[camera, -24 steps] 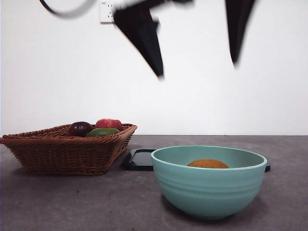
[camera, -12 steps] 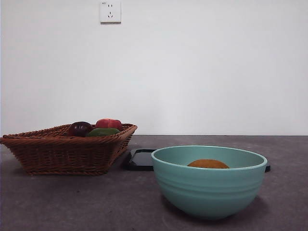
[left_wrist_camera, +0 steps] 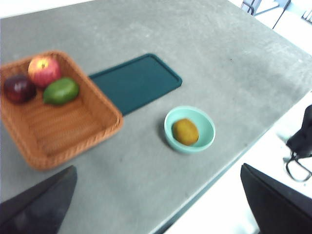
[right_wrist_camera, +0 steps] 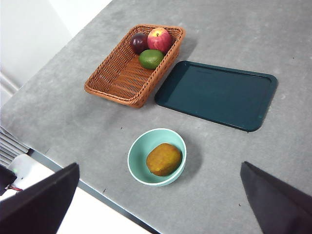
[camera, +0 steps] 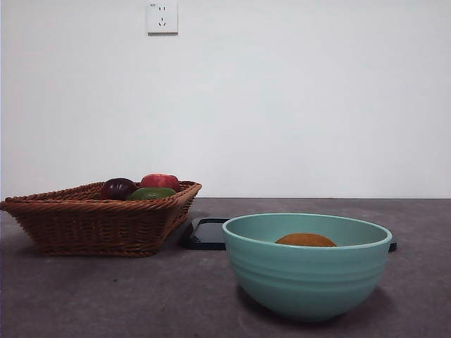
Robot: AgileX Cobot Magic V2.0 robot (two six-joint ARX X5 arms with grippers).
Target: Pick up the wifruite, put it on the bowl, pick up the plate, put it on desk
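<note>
Inside the bowl (right_wrist_camera: 157, 157) on the worktop (right_wrist_camera: 234, 180): the wifruite (right_wrist_camera: 164, 159); beside it, dark tray (right_wrist_camera: 217, 94) and wicker basket (right_wrist_camera: 131, 68) (three fruits inside); high above, left tool (left_wrist_camera: 156, 204) and right tool (right_wrist_camera: 156, 204), both wide, holding nothing.

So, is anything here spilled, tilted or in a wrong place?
Nothing stands out. The wifruite lies inside the bowl, the dark tray lies flat on the desk, and the basket stands upright.
</note>
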